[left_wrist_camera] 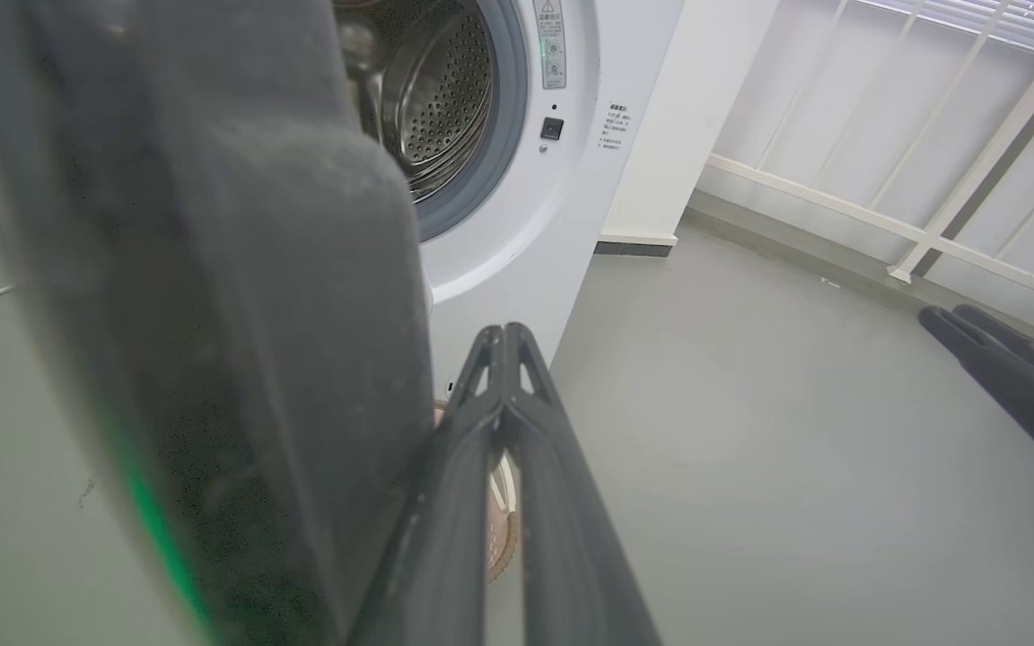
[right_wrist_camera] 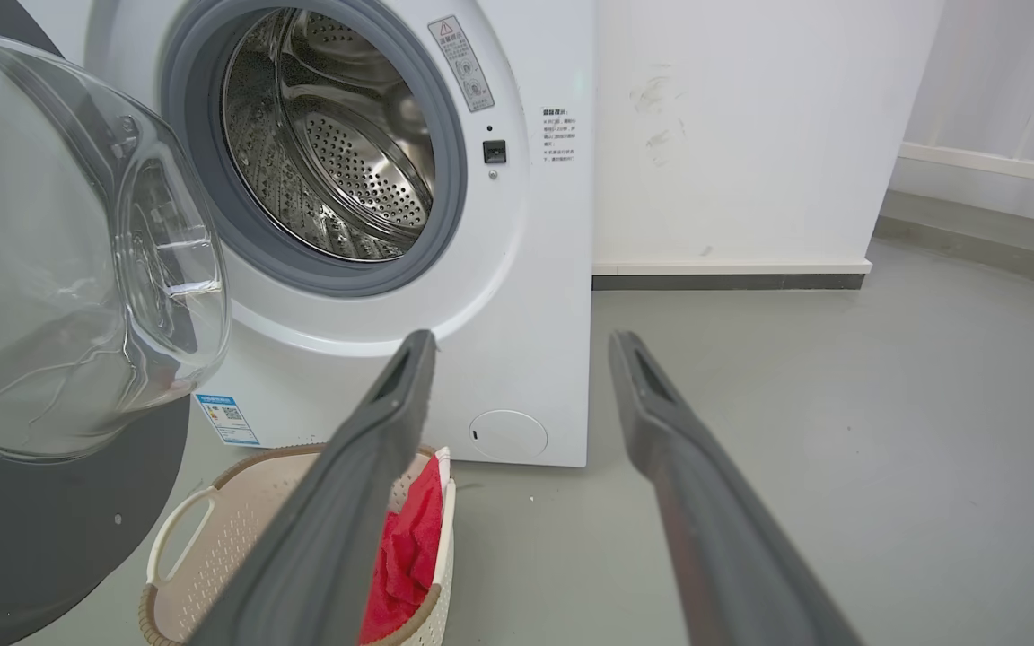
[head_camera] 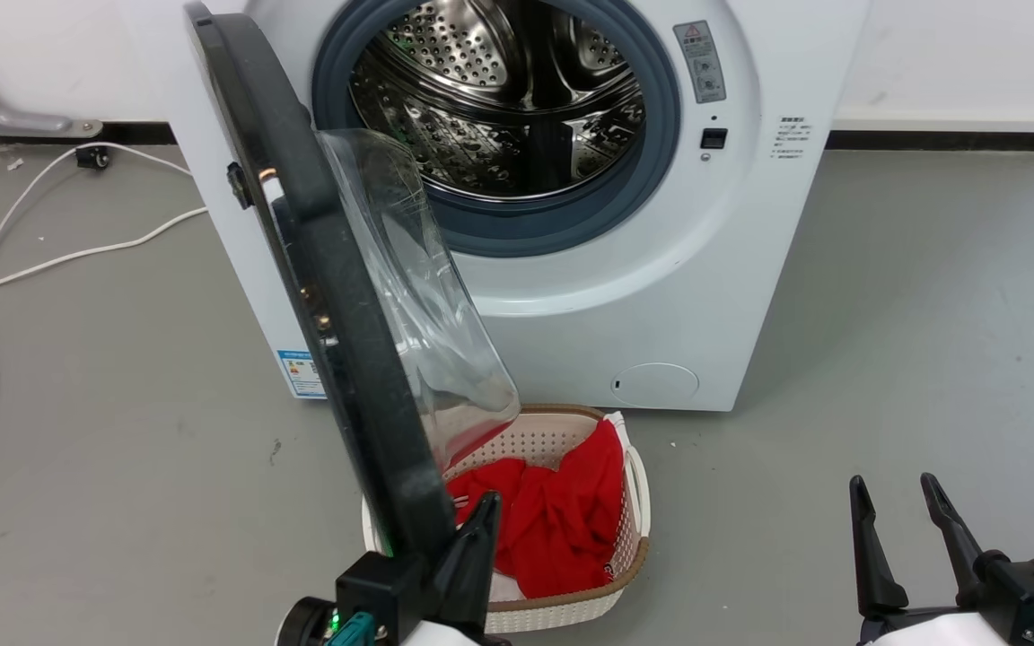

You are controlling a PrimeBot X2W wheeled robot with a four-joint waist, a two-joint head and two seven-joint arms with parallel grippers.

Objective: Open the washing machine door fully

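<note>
The washing machine door point(head_camera: 337, 296) stands swung out roughly square to the washing machine point(head_camera: 732, 269), its glass bowl above the laundry basket point(head_camera: 635, 502). Your left gripper point(head_camera: 486, 511), fingers pinched together on nothing, sits at the inner side of the door's lower rim, though contact is hard to tell, while your right gripper point(head_camera: 892, 482) hangs low, fingers spread and empty. The opening looks about half done; next comes a steady leftward push along the hinge's arc.
</note>
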